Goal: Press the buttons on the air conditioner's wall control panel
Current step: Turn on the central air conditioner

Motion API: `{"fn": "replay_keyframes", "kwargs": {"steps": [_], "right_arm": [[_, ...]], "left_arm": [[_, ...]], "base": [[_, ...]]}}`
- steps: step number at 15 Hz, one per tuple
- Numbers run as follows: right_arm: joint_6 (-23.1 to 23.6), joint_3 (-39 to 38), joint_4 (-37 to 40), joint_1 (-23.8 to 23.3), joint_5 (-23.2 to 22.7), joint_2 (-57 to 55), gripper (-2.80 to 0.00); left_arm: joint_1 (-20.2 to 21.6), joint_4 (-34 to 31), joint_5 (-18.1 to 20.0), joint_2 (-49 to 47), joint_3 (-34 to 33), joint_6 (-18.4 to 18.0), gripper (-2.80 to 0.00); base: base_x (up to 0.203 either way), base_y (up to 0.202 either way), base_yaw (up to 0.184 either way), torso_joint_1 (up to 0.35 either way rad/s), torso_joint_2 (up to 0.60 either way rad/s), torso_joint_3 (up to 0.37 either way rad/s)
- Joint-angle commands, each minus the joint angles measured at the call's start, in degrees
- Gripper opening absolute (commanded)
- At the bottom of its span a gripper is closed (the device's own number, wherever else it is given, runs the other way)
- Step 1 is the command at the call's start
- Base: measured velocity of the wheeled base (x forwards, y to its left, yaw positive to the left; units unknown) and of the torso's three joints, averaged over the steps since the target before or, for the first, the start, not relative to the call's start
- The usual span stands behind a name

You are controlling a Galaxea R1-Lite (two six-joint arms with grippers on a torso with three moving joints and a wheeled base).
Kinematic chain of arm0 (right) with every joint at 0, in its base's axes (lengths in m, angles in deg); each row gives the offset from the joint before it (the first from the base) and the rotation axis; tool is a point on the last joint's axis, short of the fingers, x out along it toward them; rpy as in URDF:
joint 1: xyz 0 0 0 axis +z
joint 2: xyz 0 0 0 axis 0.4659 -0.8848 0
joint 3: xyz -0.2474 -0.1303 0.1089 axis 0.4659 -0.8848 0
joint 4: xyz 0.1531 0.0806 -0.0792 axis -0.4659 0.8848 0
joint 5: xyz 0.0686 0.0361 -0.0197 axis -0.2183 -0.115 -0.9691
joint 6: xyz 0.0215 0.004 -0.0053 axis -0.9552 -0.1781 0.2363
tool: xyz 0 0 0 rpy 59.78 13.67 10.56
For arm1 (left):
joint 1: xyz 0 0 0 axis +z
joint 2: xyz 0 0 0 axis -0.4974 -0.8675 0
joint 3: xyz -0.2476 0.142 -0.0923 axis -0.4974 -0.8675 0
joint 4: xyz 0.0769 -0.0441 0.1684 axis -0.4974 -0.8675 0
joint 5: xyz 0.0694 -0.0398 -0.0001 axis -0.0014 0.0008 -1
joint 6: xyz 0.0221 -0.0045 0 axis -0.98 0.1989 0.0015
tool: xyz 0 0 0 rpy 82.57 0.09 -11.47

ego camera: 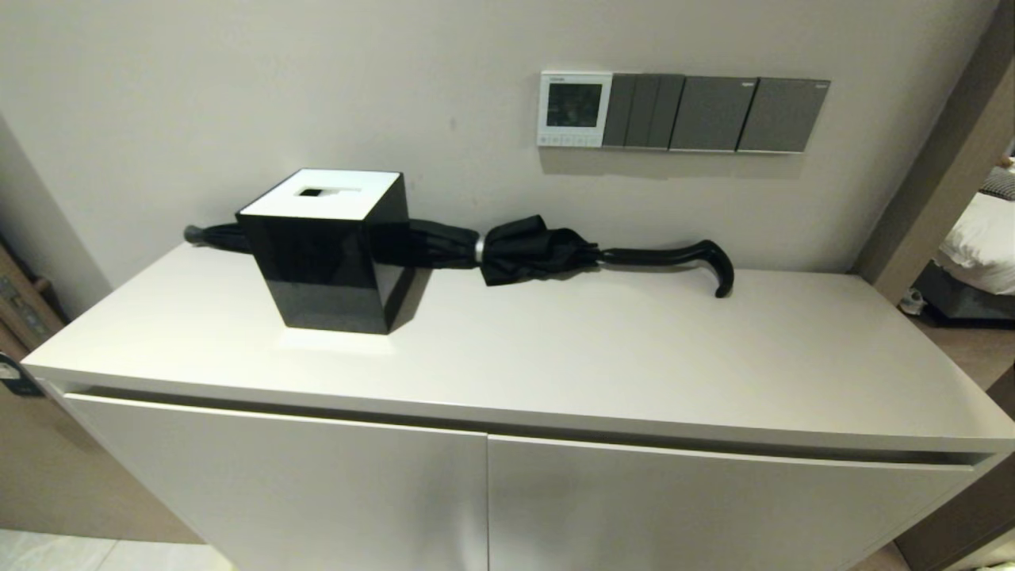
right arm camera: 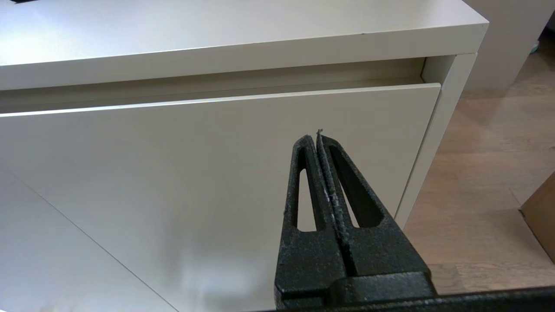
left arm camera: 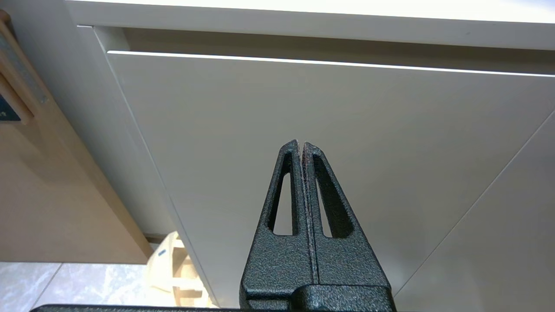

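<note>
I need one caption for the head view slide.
White-framed wall control panel above cabinet; no gripper visible.

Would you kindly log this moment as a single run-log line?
left gripper: shut, low before cabinet door | right gripper: shut, low before cabinet | control panel: screen dark | buttons: untouched

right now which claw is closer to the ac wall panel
Right, as a judgement. The wall control panel hangs right of the cabinet's middle. The right claw is low before the cabinet's right door, the left claw low before its left door, both shut.
</note>
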Motion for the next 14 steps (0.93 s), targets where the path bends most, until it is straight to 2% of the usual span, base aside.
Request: {"fn": "replay_keyframes", "kwargs": {"steps": [1, 14], "right_arm": [[-0.1, -0.2, 0.0, 0.0, 0.0, -0.1, -2.80], [-0.1, -0.2, 0.0, 0.0, 0.0, -0.1, -2.80]], "left_arm": [[0.0, 0.0, 0.0, -0.1, 0.0, 0.0, -2.80], [0.0, 0.0, 0.0, 0.0, 0.0, -0.5, -2.80]], "base": [[0.000, 0.000, 0.000, 0.000, 0.00, 0.000], [0.000, 0.000, 0.000, 0.000, 0.00, 0.000]]}}
